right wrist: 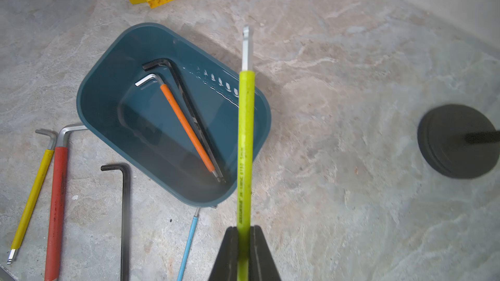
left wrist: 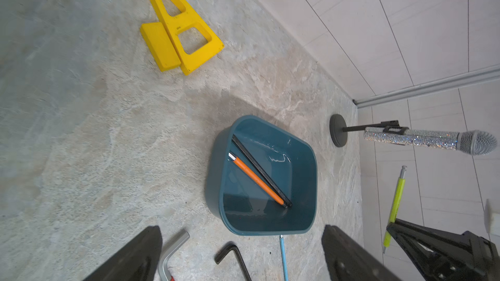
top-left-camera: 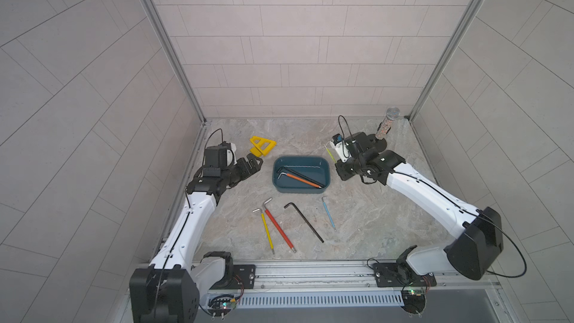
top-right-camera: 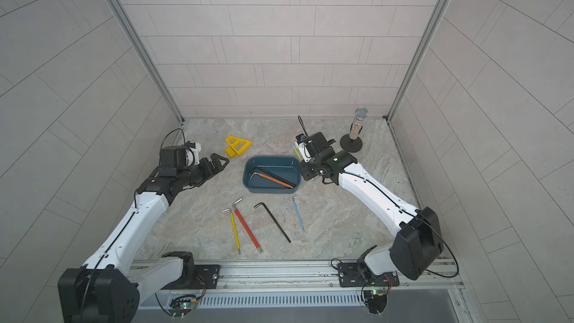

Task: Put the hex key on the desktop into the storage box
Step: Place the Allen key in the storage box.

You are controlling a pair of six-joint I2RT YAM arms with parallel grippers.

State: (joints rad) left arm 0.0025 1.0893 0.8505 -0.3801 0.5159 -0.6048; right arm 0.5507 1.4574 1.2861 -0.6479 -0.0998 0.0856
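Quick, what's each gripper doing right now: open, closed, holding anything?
Left gripper: open, holding nothing.
Right gripper: closed on the lime-green hex key.

Surface [top-left-camera: 388, 212]: matt, beige-grey, marbled stone look
Storage box [right wrist: 89, 109]: smooth teal plastic, glossy, highlights on the inner wall
Inside the storage box: orange-sleeved hex key [right wrist: 188, 131], matt sleeve, bright bare metal at the bend; black hex key [right wrist: 182, 89], dark dull metal
Beside the storage box: lime-sleeved hex key [right wrist: 244, 144], printed matt sleeve, silvery metal tip; right end effector [right wrist: 244, 228], matt black plastic
Near the storage box: red-sleeved hex key [right wrist: 55, 212] and yellow-sleeved hex key [right wrist: 32, 198], bright metal bends; yellow piece [left wrist: 186, 31], matt, finely grained plastic; microphone [left wrist: 411, 137], glittery body, metal mesh head
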